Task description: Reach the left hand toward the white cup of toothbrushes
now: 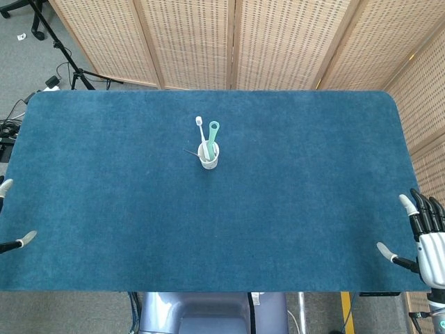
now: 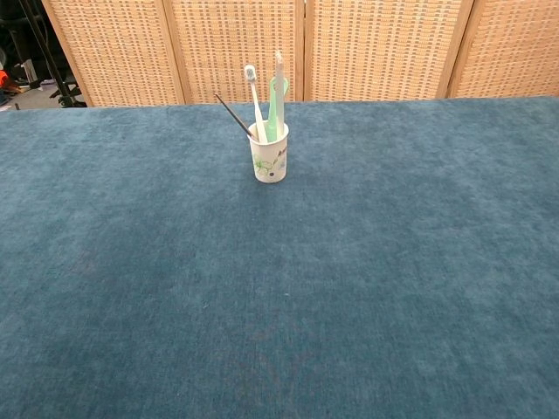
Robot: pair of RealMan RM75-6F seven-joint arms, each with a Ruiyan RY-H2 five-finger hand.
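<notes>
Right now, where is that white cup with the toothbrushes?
The white cup stands upright on the blue table, slightly left of centre toward the far edge in the head view, far from both hands.

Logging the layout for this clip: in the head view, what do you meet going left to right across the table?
Left robot hand at the table's left edge → white cup of toothbrushes → right robot hand at the right edge.

No readable text, label, brand or number anywhere; the white cup (image 2: 269, 162) bears only a green printed pattern and small dark printed marks.
</notes>
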